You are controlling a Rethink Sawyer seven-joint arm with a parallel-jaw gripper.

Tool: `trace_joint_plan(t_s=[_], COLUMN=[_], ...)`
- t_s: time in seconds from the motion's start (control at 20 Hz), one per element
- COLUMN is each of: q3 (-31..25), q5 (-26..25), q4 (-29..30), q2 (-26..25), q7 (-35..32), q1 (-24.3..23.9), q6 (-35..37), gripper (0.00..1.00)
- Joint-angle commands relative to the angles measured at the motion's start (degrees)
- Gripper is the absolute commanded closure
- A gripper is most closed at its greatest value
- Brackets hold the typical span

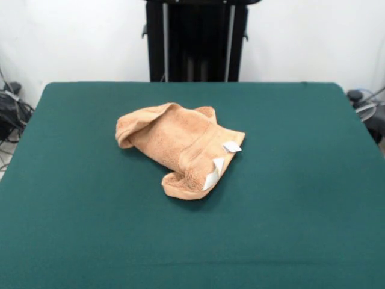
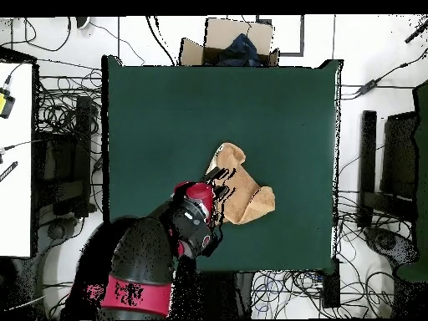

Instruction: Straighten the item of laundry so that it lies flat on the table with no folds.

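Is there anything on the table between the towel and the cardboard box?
No. In the overhead view, only bare green table lies between the towel and the box beyond the table's edge.

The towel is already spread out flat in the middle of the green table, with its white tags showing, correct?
Not flat. The front view shows the towel bunched and folded over itself. It does lie near the middle of the green table, and its white tags do show.

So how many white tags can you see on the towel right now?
2, both along the towel's front-right border in the front view: one small tag near the right corner, one longer tag lower down by the near fold. Others may be hidden inside the folds.
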State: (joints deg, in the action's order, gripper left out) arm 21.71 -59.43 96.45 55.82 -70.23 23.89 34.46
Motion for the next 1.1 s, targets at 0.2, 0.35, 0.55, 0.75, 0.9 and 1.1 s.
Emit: trace_joint_plan(t_s=[0.2, 0.35, 0.55, 0.75, 0.9, 1.1], q3=[-4.8, -7.1, -11.4, -18.3, -26.5, -35.3], q5=[2.3, 5.1, 9.2, 13.6, 18.8, 21.7], q4=[0.1, -0.9, -1.0, -0.5, 2.3, 4.8], q2=[-1.7, -1.4, 0.2, 0.3, -0.1, -1.9], q7=[-0.4, 1.6, 6.0, 9.8, 13.1, 15.4], q1=[-4.9, -8.1, -13.4, -20.6, -28.4, -35.8], q6=[0.8, 0.5, -0.2, -2.2, -4.0, -5.3], gripper=[0.0, 0.0, 0.0, 0.0, 0.0, 0.0])
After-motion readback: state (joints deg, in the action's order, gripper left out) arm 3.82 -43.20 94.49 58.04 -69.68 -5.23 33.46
